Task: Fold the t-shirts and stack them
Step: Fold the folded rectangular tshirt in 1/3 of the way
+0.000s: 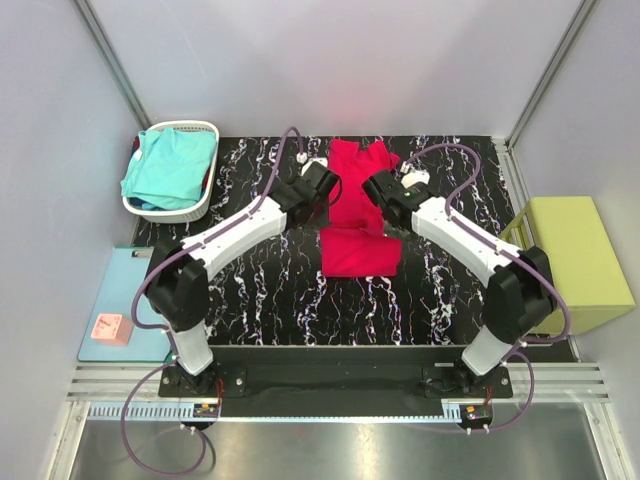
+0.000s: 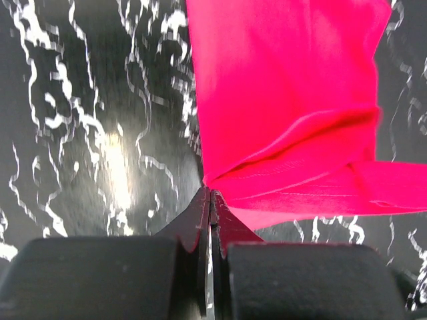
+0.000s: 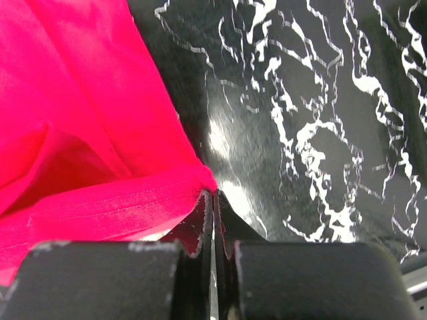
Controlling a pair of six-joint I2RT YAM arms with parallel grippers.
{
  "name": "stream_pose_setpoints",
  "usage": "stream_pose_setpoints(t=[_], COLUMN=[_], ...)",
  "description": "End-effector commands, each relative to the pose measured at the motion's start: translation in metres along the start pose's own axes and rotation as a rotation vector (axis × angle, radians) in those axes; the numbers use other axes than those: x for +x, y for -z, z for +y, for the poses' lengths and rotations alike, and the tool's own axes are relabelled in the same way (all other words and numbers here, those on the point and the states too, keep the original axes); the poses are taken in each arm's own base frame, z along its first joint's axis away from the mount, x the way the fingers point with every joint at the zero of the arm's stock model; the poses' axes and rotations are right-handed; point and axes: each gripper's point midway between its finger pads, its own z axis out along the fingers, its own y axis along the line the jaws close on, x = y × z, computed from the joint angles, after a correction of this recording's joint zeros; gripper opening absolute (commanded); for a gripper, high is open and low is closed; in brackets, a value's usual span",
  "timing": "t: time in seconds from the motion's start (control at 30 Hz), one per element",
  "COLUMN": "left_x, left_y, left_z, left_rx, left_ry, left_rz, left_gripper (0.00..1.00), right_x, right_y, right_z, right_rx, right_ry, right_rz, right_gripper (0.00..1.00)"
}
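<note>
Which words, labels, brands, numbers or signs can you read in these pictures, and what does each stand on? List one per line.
No text can be read in any view.
On the pink cube lying on the light-blue mat: perhaps a faint mark on top, too small to read.
On the red t-shirt, turquoise t-shirt and yellow-green block: no print or label showing.

Red t-shirt (image 1: pixel 358 215): plain crimson, no print. Turquoise t-shirt (image 1: pixel 168 168): plain, in a white basket (image 1: pixel 190 126). Table (image 1: pixel 270 290): black w/ white marble-type veins. Mat (image 1: pixel 105 285): light blue; cube (image 1: pixel 110 328) on it: pink. Block (image 1: pixel 580 260): yellow-green. My left arm (image 1: pixel 235 235) & right arm (image 1: pixel 460 235): white w/ black joints; cables (image 1: pixel 452 146) purple.
</note>
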Motion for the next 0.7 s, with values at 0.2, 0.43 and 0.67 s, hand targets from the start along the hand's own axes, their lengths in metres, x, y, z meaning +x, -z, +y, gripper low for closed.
stream_pose_setpoints(t=[0.2, 0.43, 0.67], left_x=[-0.038, -0.052, -0.079], left_y=[-0.033, -0.064, -0.078], left_z=[-0.010, -0.001, -0.008], left_rx=[0.038, 0.023, 0.058], left_ry=[-0.007, 0.023, 0.024], left_rz=[-0.006, 0.012, -0.015], left_gripper=[0.00, 0.00, 0.00], right_x=[-0.044, -0.059, -0.068], right_y=[-0.035, -0.063, -0.088], right_z=[0.029, 0.053, 0.067], right_rx=[-0.028, -0.031, -0.023], right_ry=[0.015, 0.038, 0.046], right_rz=[-0.030, -0.026, -0.020], right_gripper=[0.00, 0.00, 0.00])
